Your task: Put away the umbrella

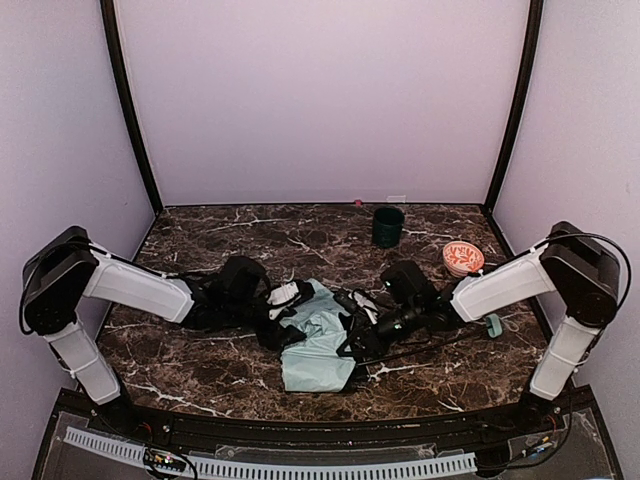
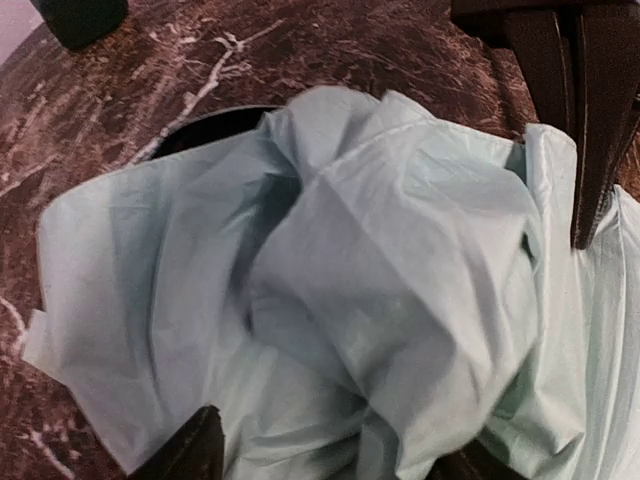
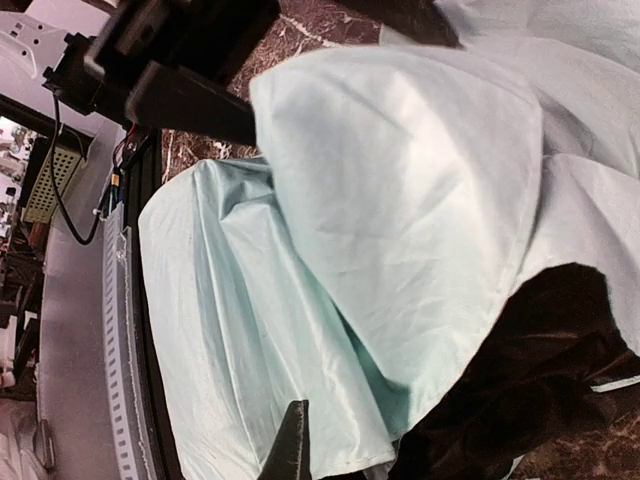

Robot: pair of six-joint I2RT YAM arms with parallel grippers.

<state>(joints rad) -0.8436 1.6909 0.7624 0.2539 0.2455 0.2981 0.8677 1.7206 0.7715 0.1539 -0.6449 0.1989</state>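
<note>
The umbrella (image 1: pixel 318 348) lies collapsed in the middle of the table, its mint fabric crumpled and black ribs showing at its right edge. My left gripper (image 1: pixel 283 322) is at its left side. In the left wrist view that gripper (image 2: pixel 335 460) is open, its fingertips (image 2: pixel 195 452) wide apart with bunched fabric (image 2: pixel 400 260) bulging between them. My right gripper (image 1: pixel 358 335) is at the umbrella's right side, shut. Its dark fingers (image 2: pixel 588 150) come down together onto a fabric edge. In the right wrist view the closed tip (image 3: pixel 292 440) presses into the mint fabric (image 3: pixel 400 200).
A dark green cup (image 1: pixel 388 226) stands at the back of the marble table (image 1: pixel 220 240). A red and white bowl (image 1: pixel 462 258) sits at the right, behind my right arm. A small mint piece (image 1: pixel 493 325) lies by the right forearm. The black table edge (image 1: pixel 300 425) runs close to the umbrella.
</note>
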